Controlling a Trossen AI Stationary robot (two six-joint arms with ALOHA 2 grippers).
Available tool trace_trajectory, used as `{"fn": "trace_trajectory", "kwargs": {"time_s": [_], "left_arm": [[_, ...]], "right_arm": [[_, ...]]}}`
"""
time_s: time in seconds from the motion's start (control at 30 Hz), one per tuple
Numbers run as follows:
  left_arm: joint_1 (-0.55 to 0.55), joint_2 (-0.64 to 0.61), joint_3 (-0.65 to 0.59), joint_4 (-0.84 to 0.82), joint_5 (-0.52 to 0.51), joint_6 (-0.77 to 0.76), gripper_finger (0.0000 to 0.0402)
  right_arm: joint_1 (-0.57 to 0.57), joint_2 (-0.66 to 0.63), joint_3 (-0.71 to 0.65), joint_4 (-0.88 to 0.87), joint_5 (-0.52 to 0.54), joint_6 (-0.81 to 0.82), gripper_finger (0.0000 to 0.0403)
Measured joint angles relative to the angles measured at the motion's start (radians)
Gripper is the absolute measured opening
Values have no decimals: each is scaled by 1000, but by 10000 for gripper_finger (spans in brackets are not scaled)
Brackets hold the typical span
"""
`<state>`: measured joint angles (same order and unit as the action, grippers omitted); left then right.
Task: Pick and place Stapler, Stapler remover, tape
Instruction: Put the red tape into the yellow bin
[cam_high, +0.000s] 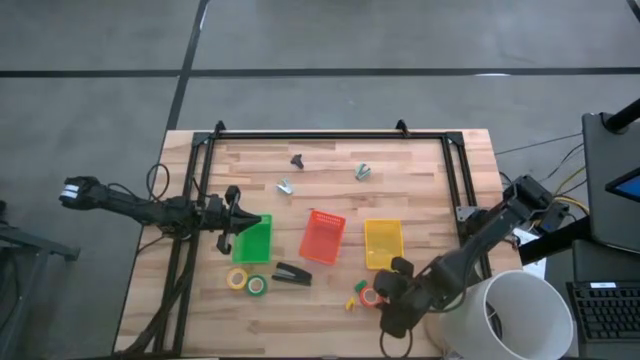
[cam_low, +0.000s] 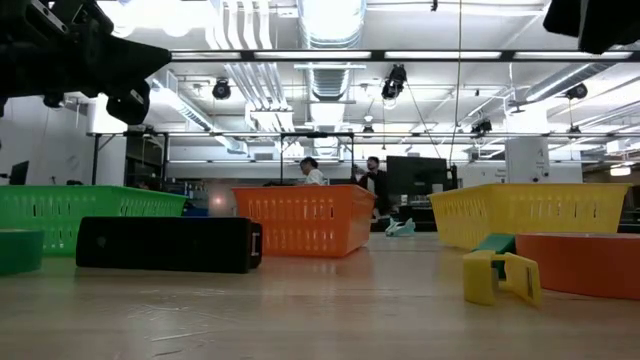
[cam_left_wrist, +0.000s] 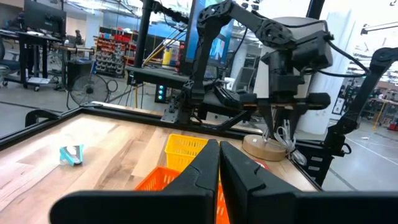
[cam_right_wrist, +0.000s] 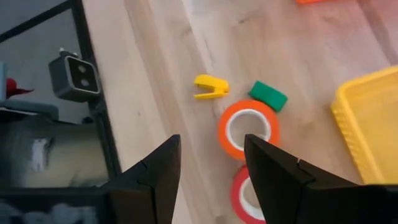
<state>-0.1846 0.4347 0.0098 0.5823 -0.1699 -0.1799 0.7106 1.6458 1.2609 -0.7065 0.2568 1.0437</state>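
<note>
The black stapler (cam_high: 292, 273) lies on the table in front of the orange bin (cam_high: 322, 238); it also shows in the low view (cam_low: 168, 244). A yellow tape roll (cam_high: 237, 279) and a green tape roll (cam_high: 257, 286) lie near the green bin (cam_high: 252, 240). An orange tape roll (cam_right_wrist: 249, 127) and a red tape roll (cam_right_wrist: 247, 194) lie flat beside a yellow claw-shaped remover (cam_right_wrist: 210, 86) and a green piece (cam_right_wrist: 268, 96). My right gripper (cam_right_wrist: 211, 146) is open above the orange roll and touches nothing. My left gripper (cam_left_wrist: 217, 155) is shut and empty, at the green bin's far left corner (cam_high: 235, 215).
A yellow bin (cam_high: 383, 242) stands right of the orange bin. A dark remover (cam_high: 297, 160) and two pale ones (cam_high: 286, 186) (cam_high: 363, 172) lie toward the far edge. A white bucket (cam_high: 510, 315) stands at the near right corner. A black frame (cam_high: 320, 135) borders the table.
</note>
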Motion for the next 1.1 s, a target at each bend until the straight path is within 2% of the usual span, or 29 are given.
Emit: {"fn": "trace_trajectory", "kwargs": {"time_s": [0.53, 1.1], "left_arm": [[0, 0, 0, 0, 0, 0, 16], [0, 0, 0, 0, 0, 0, 16]], "right_arm": [[50, 18, 14, -20, -3, 61, 167], [51, 18, 15, -21, -3, 75, 155]]}}
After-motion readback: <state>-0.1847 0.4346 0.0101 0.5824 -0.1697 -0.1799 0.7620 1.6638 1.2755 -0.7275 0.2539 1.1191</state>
